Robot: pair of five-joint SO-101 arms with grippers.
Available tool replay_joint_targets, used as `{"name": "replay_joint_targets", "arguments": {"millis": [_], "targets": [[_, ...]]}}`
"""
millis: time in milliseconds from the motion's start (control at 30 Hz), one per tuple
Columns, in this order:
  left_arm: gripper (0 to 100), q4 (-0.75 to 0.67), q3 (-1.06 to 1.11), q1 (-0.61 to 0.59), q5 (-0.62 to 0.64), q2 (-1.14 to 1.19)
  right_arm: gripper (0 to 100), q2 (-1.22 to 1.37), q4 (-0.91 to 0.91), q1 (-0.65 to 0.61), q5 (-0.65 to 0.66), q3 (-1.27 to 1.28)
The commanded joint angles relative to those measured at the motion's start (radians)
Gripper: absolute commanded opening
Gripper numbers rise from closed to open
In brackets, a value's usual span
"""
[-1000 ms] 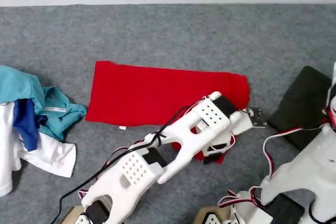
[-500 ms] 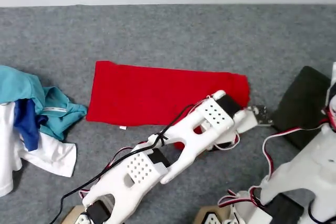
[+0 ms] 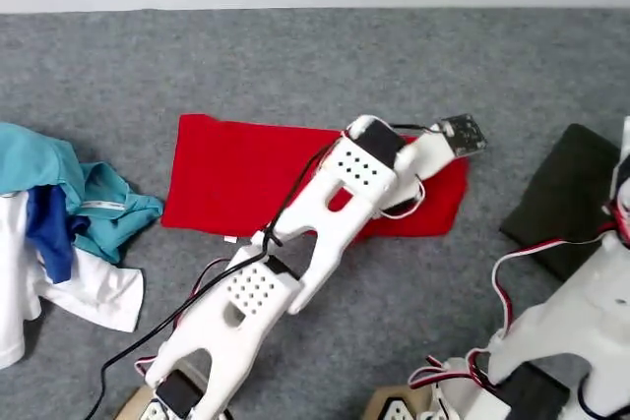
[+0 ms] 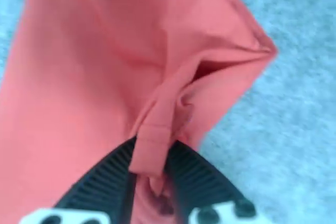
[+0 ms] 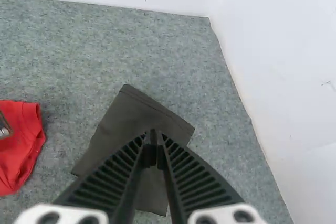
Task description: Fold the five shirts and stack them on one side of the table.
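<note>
A red shirt [image 3: 246, 179] lies as a long folded strip across the middle of the grey table. My left gripper [image 4: 152, 156] is shut on a folded edge of the red shirt [image 4: 105, 51] and holds it over the strip's right end. In the high view the left arm [image 3: 325, 204] stretches from the near edge over that end. A dark folded shirt [image 3: 566, 194] lies at the table's right side. My right gripper [image 5: 152, 140] hangs shut and empty above the dark shirt [image 5: 131, 124].
A loose pile at the left edge holds a teal shirt [image 3: 59, 179], a blue shirt [image 3: 49, 228] and a white shirt [image 3: 89, 292]. The right arm's white body [image 3: 581, 322] fills the near right corner. A white wall [image 5: 273, 51] borders the table.
My left gripper has carried the red flap from the shirt's near right edge toward the far side, over the strip. The right arm has kept still.
</note>
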Motion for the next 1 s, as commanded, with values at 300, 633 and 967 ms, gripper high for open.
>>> {"name": "replay_joint_targets", "arguments": {"millis": [300,633,967], "targets": [[19,0.003,-0.242,-0.051,-0.012,0.120,0.9,-0.018,0.041,0.008,0.009,0.003],[19,-0.103,-0.257,-0.150,-0.124,0.140,0.9,-0.019,0.042,0.008,0.006,0.003],[19,-0.189,-0.260,-0.158,-0.167,0.140,0.9,-0.018,0.042,0.008,0.006,0.003]]}}
